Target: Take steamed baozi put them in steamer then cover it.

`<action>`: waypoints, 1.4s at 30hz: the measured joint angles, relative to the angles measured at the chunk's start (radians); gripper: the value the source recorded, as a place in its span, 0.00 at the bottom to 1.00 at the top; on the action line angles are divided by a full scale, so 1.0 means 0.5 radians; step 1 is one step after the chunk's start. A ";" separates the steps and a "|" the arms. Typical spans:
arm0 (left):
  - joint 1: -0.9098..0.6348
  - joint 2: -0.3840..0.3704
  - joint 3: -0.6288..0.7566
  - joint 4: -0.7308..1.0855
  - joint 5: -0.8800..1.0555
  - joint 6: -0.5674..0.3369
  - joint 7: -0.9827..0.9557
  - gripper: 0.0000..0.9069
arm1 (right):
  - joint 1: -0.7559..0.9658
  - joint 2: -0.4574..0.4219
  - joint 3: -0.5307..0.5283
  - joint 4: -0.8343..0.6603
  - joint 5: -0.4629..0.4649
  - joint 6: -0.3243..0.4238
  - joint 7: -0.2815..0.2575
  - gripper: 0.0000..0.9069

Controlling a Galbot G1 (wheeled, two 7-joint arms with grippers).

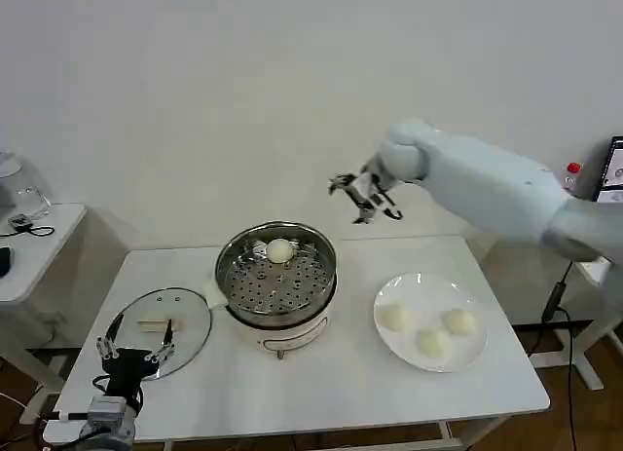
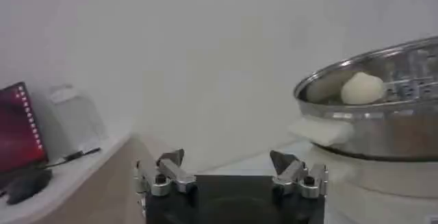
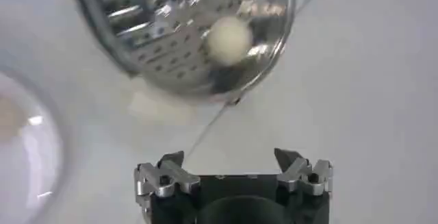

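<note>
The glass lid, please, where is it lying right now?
In the head view, the glass lid lies flat on the table's left side, beside the steamer, just beyond the left gripper.

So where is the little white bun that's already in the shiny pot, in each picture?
Head view: the bun lies at the far edge of the steamer, mid-table.
Left wrist view: the bun peeks over the steamer's rim, beyond the open left end effector.
Right wrist view: the bun lies on the holed floor, seen from above, past the open right end effector.
Shared landmark: the steamer.
</note>
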State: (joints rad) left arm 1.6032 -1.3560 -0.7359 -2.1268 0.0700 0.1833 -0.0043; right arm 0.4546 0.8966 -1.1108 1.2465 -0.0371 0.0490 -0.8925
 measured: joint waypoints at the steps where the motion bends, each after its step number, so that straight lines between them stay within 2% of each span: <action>1: -0.002 -0.001 0.009 0.003 0.005 0.000 0.000 1.00 | -0.025 -0.056 0.008 0.038 0.008 -0.020 -0.005 1.00; 7: 0.002 0.002 0.057 0.000 0.024 0.000 0.000 1.00 | -0.203 -0.339 0.075 0.233 0.051 -0.114 -0.046 1.00; 15: 0.016 0.007 0.067 -0.029 0.039 0.004 0.000 1.00 | -0.422 -0.464 0.150 0.307 0.084 -0.209 -0.062 1.00; 24: 0.022 0.001 0.038 -0.033 0.038 0.013 0.000 1.00 | -0.573 -0.395 0.161 0.248 0.108 -0.311 -0.116 1.00; 42: -0.002 0.009 -0.003 0.021 0.019 0.016 0.001 1.00 | -0.787 -0.101 0.273 -0.076 -0.023 -0.361 -0.142 1.00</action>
State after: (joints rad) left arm 1.6021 -1.3516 -0.7376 -2.1164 0.0794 0.1912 -0.0039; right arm 0.0612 0.8462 -0.9742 1.2084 -0.0486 -0.1317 -0.9635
